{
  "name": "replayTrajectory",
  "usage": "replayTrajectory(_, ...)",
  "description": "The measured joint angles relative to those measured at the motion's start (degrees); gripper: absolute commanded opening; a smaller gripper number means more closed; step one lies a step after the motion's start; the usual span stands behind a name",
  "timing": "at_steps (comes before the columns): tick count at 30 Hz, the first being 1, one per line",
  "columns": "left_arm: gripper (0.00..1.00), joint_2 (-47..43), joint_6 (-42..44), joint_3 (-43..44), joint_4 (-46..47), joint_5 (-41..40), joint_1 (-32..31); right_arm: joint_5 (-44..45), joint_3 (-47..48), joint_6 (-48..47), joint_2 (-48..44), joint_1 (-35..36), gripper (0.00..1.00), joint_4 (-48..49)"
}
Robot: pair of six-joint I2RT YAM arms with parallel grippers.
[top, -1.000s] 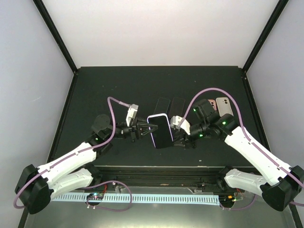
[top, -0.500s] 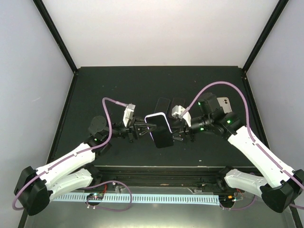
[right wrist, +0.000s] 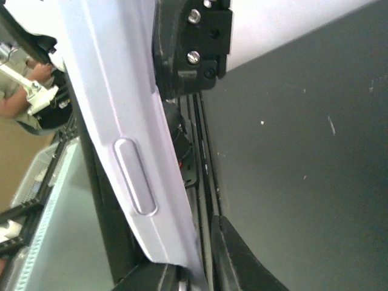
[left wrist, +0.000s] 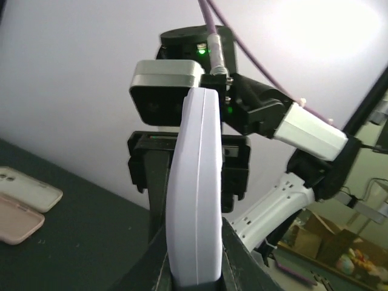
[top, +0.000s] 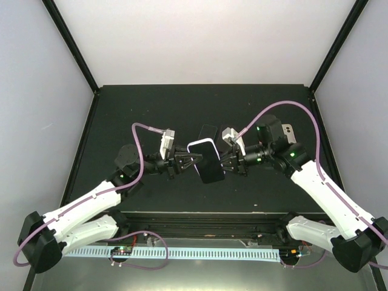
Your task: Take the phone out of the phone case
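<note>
Since a second ago, the left gripper and the phone it shares with the right arm have drifted a little toward the far side of the counter. The right arm has swung over one of the two dark slabs and the pink spare.

- **Left:** the jaws pinch the phone case.
- **Middle:** one phone sits in its one lavender case, held off the counter between the two arms. One dark slab lies behind it.
- **Right:** the right gripper has its jaws pinching the case's other edge.
- **Spares:** there are two, a white spare case and a pink spare case.
</note>
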Motion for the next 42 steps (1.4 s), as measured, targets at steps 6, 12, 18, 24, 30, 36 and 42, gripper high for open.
replayTrajectory(6, 0.35, 0.3, 2.7, 2.4, -11.3, -5.9, -1.0, 1.3, -7.5, 2.8, -2.2, -0.9, 0.01, 5.8)
replayTrajectory(12, 0.68, 2.8, 10.1, 9.0, -29.2, -23.8, -2.0, 8.8, -16.1, 11.6, -7.1, 0.1, 0.01, 12.4)
replayTrajectory(18, 0.76, -1.1, 13.8, 10.1, -39.6, -46.3, -2.2, 19.2, -16.0, 20.7, -6.9, 0.1, 0.01, 8.5)
replayTrajectory(24, 0.67, -0.9, 16.7, 9.3, -41.0, -56.5, -8.4, 25.9, -14.6, 26.4, -5.2, -1.6, 0.01, 4.6)
replayTrajectory(30, 0.68, 5.1, 24.4, 9.1, -40.0, -59.8, -18.4, 26.9, -14.6, 29.2, -0.6, -5.1, 0.01, 0.1)
replayTrajectory(36, 0.72, 14.8, 32.2, 9.1, -36.8, -63.5, -27.5, 30.1, -15.0, 29.6, 2.0, -7.8, 0.01, -3.8)
replayTrajectory(42, 0.70, 25.8, 35.9, 10.3, -30.7, -65.5, -31.4, 32.3, -17.7, 30.3, 5.2, -13.1, 0.01, -3.5)
